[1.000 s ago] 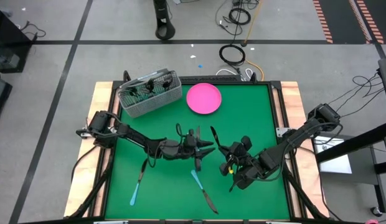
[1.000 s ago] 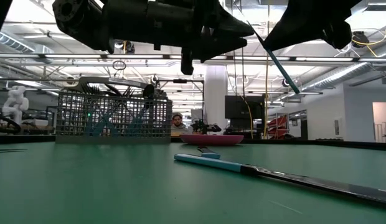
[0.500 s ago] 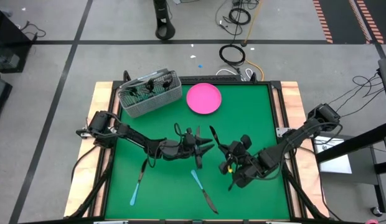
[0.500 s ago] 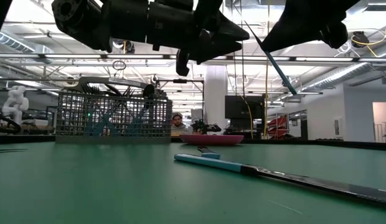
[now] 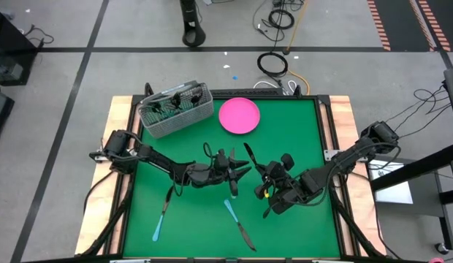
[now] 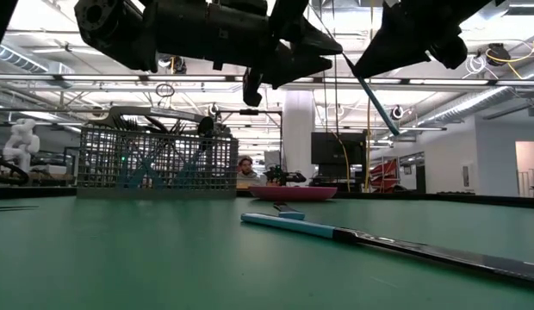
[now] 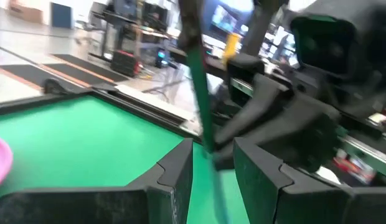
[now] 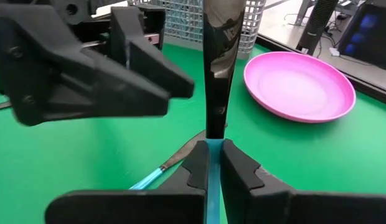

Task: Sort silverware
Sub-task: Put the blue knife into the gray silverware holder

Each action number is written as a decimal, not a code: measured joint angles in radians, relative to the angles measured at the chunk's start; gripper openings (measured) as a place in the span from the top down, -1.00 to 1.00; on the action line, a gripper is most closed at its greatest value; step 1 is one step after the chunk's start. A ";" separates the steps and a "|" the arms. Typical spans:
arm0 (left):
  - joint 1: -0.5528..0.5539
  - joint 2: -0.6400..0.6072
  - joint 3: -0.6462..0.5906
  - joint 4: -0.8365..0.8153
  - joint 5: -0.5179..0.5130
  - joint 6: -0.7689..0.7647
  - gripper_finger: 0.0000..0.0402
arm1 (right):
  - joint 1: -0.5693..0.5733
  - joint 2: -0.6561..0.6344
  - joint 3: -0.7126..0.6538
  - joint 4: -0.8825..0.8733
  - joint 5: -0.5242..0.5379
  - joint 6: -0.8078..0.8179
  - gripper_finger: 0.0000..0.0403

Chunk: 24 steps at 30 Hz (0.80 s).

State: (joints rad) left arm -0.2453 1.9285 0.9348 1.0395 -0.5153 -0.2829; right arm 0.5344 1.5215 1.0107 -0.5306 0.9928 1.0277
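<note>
My right gripper (image 5: 261,183) hangs above the middle of the green table, shut on a piece of silverware with a light blue handle and a dark metal blade (image 8: 218,56). My left gripper (image 7: 213,144) is level and open. It faces this piece from the table's left, and its fingertips (image 8: 180,87) stand close beside the blade without touching it. More silverware lies on the mat: a blue-handled knife (image 5: 238,223), a blue-handled piece (image 5: 161,218) near the left edge and a dark piece (image 5: 232,188) below the left gripper. My right gripper pinches the light blue handle (image 8: 214,148) between its two fingers, just behind where the dark blade begins. The piece runs across the fingertips, with the blade sticking up and the handle hanging down. It is lifted clear of the table and tilted (image 6: 370,86).
A grey wire-mesh basket (image 5: 175,109) holding silverware stands at the far left corner. A pink round plate (image 5: 239,115) lies beside it at the far edge. Raised wooden rails (image 5: 120,117) border the mat, with bare green to the near right.
My right gripper has edged with the blue-handled piece toward the table's left, closer to the left gripper's fingertips. The piece stays tilted and clear of the table. My left gripper has shifted a little with its fingers apart.
</note>
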 joint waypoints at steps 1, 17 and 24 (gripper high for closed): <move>0.003 0.000 0.001 0.003 -0.012 0.000 0.42 | -0.002 0.000 0.000 0.002 0.000 -0.002 0.97; 0.042 0.000 0.039 0.000 -0.019 0.000 0.42 | -0.028 0.000 0.000 0.010 -0.004 -0.042 0.97; 0.078 0.000 0.039 0.002 -0.027 -0.052 0.42 | -0.063 0.000 0.000 0.086 0.001 -0.148 0.97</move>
State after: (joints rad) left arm -0.1678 1.9285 0.9737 1.0416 -0.5423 -0.3351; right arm 0.4711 1.5215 1.0107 -0.4447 0.9942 0.8799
